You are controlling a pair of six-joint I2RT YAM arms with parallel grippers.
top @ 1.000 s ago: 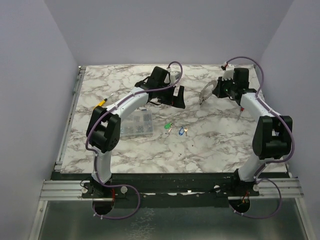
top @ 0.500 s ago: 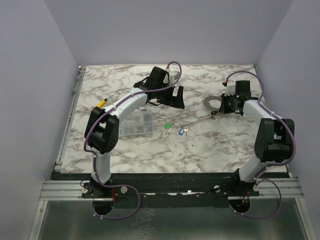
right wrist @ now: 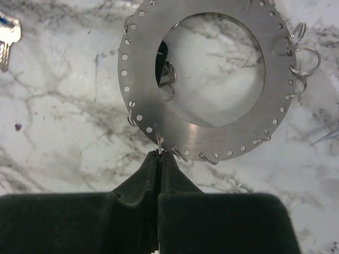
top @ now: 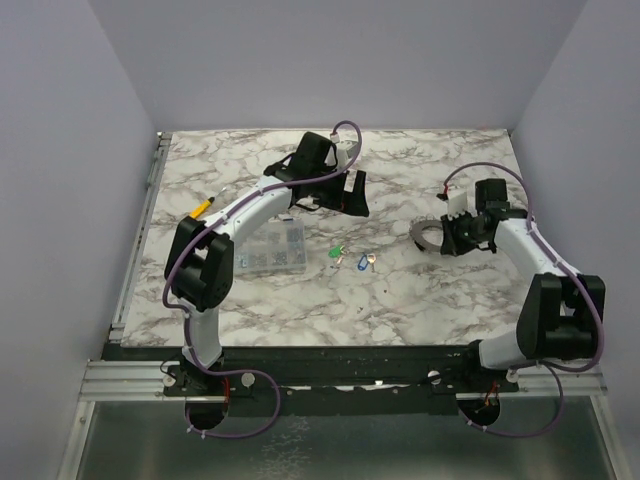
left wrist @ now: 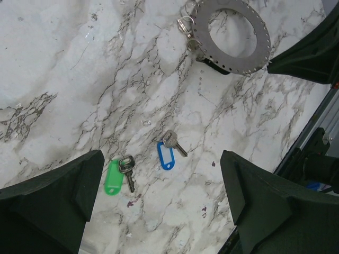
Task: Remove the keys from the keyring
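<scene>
Now lower, nearer: keyring (right wrist: 206, 135), right pincer (right wrist: 159, 156).

Bare marble (top: 400, 295) separates keys (top: 362, 263) from keyring (top: 427, 236) (box (top: 277, 250) leftward).

Even, diffuse overhead light; no hard shadows. Bright tabletop (top: 420, 290), w/ washed-out patch at left in left wrist view. Sharp keyring (right wrist: 212, 137), soft shadow under it. Close-up right hand (right wrist: 159, 154) v. dark, detail lost.

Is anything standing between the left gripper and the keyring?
Nothing visible does. Only bare table lies between the open left gripper and the keyring; the green key and the blue key lie flat on it, nearer the gripper.
</scene>
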